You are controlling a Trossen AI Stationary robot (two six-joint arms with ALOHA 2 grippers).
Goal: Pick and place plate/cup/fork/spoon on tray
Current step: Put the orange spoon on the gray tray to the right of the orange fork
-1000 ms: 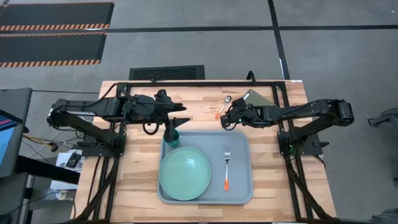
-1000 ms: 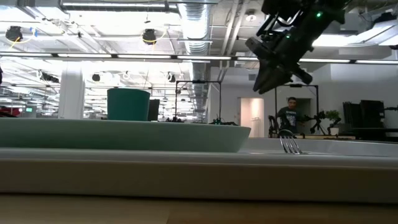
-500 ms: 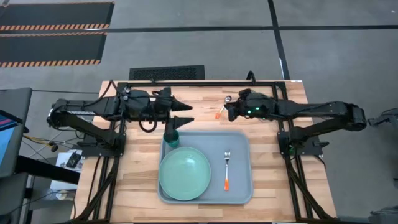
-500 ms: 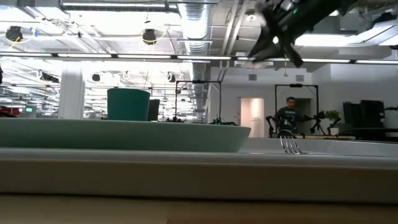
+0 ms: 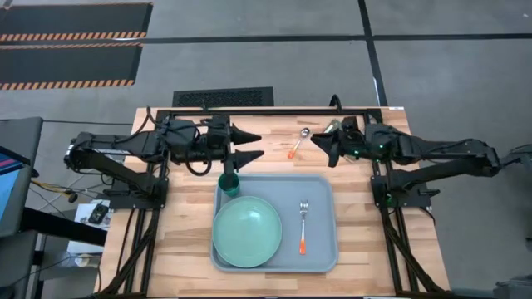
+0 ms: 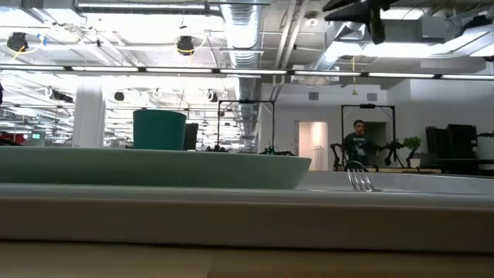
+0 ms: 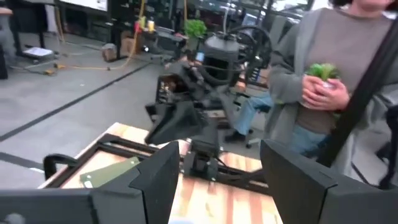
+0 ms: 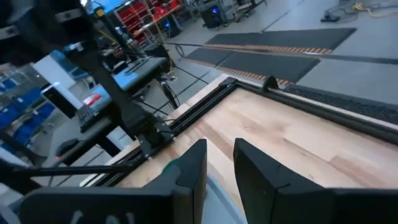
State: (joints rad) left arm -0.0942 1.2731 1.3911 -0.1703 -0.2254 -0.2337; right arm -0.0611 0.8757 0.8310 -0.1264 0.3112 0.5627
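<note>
Seen from above, with twelve o'clock at the far edge of the bench [image 5: 183, 241]:

Tray [image 5: 320, 262] on the near middle of the bench. Plate [image 5: 247, 232] in the tray's seven-o'clock half. Cup [image 5: 229, 183] in the tray's eleven-o'clock corner, just behind the plate. Fork [image 5: 303, 226] in the tray at three o'clock of the plate, apart from it, tines toward twelve. Spoon [image 5: 298, 143] on the bench outside the tray, behind its one-o'clock corner. Left hand [image 5: 256, 147] above the bench at twelve o'clock of the cup. Right hand [image 5: 320, 144] at three o'clock of the spoon, just beside it. Flat card [image 5: 332, 126] on the bench, partly under the right arm.
</note>
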